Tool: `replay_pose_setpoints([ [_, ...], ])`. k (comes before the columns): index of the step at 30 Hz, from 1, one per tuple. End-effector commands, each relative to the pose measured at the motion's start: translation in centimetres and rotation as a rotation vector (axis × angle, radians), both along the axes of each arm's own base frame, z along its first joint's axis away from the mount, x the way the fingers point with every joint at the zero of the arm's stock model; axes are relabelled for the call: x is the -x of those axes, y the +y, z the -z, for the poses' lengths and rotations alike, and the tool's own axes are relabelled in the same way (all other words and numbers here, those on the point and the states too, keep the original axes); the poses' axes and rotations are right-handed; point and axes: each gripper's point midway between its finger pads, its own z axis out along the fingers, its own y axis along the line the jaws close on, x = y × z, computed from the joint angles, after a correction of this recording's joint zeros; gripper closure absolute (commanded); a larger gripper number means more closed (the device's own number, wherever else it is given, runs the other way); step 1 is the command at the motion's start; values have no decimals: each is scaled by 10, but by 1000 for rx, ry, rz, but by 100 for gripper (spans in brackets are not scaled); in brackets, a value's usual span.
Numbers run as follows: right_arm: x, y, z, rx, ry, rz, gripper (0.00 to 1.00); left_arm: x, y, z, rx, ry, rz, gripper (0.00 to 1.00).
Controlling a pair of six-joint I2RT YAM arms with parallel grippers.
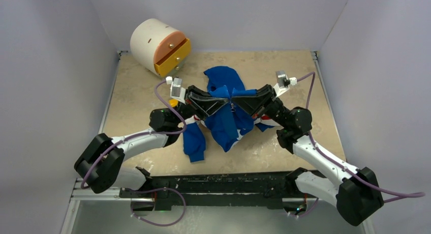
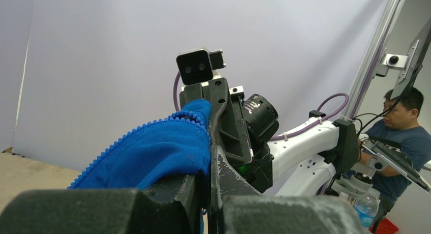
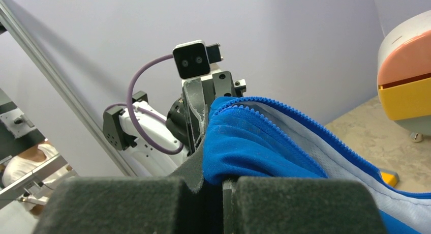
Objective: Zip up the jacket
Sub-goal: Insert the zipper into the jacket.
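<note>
Left hand [image 1: 226,98] pinching jacket [image 1: 227,126] | right hand [image 1: 239,98] pinching jacket | hands tip to tip | zipper teeth [image 3: 305,123] showing

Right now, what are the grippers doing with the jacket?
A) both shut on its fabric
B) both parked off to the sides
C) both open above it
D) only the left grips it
A: the left gripper and right gripper sit nearly tip to tip, and each wrist view shows zipper-edged blue fabric of the jacket pinched between shut fingers.
</note>
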Motion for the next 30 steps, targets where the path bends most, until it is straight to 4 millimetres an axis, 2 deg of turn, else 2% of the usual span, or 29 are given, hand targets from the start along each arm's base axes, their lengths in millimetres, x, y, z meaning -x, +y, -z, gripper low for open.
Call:
replay_pose_setpoints([
  [1, 19, -10, -42, -78, -136, -9, 100, 33, 20, -47, 171, -213, 22, 100],
  [11, 22, -12, -42, -85, -145, -13, 100, 34, 20, -44, 166, -209, 16, 100],
  [30, 25, -9, -40, -76, -148, -41, 100, 34, 33, -58, 215, -238, -51, 100],
])
